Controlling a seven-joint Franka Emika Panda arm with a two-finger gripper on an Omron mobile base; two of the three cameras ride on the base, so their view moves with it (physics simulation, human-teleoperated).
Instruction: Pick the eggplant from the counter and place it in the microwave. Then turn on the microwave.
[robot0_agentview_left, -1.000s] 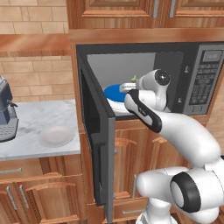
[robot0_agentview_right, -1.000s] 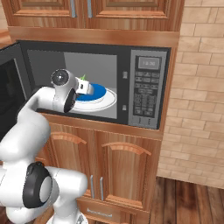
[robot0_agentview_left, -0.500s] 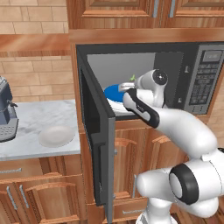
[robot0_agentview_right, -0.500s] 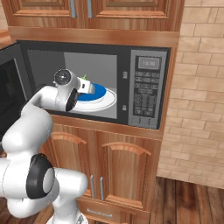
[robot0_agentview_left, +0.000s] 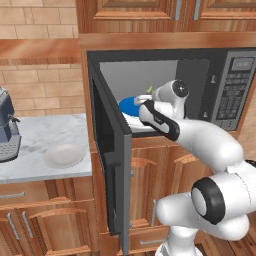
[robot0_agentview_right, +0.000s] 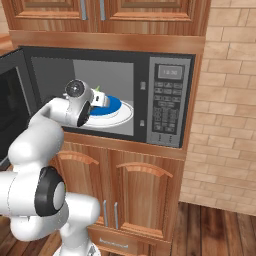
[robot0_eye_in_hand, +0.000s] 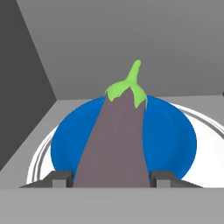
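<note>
The microwave (robot0_agentview_left: 234, 89) (robot0_agentview_right: 170, 102) stands with its door (robot0_agentview_left: 111, 150) swung open to the left. Inside it, my gripper (robot0_eye_in_hand: 111, 179) (robot0_agentview_left: 143, 101) (robot0_agentview_right: 103, 100) is shut on the eggplant (robot0_eye_in_hand: 116, 144). The eggplant is dark purple-grey, and its green stem (robot0_agentview_left: 148, 90) (robot0_agentview_right: 98, 90) points away from the hand. It hangs just above a blue plate (robot0_eye_in_hand: 175, 135) (robot0_agentview_left: 128, 105) (robot0_agentview_right: 113, 105) on the white turntable. Both fingertips (robot0_eye_in_hand: 59, 178) press its sides. The counter (robot0_agentview_left: 35, 137) lies to the left of the microwave.
A white bowl (robot0_agentview_left: 64, 155) and a grey coffee machine (robot0_agentview_left: 7, 131) stand on the counter. The open door juts out between the counter and my arm. Wooden cabinets surround the microwave, and a brick wall (robot0_agentview_right: 230, 100) is on its right.
My hand with the eggplant has edged slightly farther in over the blue plate. Nothing else has moved.
</note>
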